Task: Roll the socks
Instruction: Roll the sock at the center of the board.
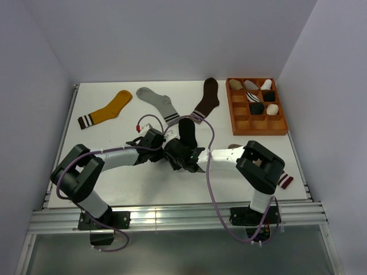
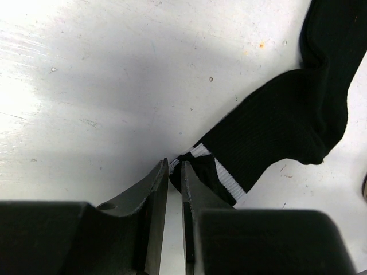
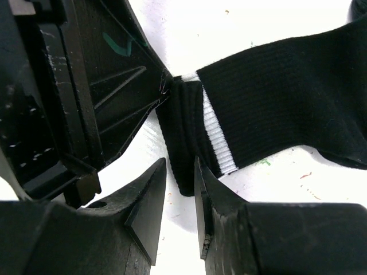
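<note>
My left fingers [image 2: 175, 169] are clamped on the cuff corner of the black striped-cuff sock [image 2: 287, 126]. Right fingers [image 3: 180, 172] are still part open around the folded cuff edge just beside them. Rest of sock lies flat on the table [image 2: 114, 86], approx mid. Risk: left grip is shallow & the space crowded, so fabric could slip out, fold springs open, or fingers knock together.

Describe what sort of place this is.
Probably a robot test booth: plain white walls enclose a white table, silver aluminium rails line its near edge, a brown wooden compartment tray sits on it.
</note>
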{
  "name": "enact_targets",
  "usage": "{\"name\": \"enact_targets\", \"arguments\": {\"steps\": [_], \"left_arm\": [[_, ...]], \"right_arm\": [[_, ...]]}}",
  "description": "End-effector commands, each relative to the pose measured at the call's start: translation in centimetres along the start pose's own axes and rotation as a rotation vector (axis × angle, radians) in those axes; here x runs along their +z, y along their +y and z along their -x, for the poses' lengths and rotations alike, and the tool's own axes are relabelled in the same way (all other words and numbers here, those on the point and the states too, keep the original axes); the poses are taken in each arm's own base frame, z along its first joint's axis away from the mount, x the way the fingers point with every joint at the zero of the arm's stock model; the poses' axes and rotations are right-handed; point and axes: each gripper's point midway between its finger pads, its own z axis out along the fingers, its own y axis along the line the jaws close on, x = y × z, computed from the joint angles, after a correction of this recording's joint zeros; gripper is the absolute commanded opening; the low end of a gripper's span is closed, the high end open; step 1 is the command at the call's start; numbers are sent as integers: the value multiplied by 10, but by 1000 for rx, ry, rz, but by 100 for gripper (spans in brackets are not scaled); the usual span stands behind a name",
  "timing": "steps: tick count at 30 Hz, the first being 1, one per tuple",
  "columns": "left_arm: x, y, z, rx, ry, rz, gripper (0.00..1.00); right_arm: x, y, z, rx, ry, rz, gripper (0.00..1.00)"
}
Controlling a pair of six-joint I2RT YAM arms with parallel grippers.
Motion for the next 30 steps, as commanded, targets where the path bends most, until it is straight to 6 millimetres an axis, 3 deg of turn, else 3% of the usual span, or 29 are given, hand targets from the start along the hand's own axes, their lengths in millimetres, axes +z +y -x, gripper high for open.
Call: {"name": "enact_targets", "arguments": {"steps": [1, 10, 19, 27, 30], "left_arm": [[-2, 34, -28, 101, 79, 111, 20], [-4, 34, -27, 100, 79, 110, 20], [-6, 28, -25, 104, 81, 98, 20], [-11, 19, -20, 95, 75, 71, 21], [-14, 18, -20, 87, 78, 65, 21]], "right_arm": [[6, -23, -72, -110, 226, -95, 34], [-3, -24, -51, -128, 181, -101, 36], [8, -27, -85, -157, 293, -101, 36], [15, -25, -100, -150, 386, -114, 38], [17, -25, -100, -142, 412, -121, 28]]}}
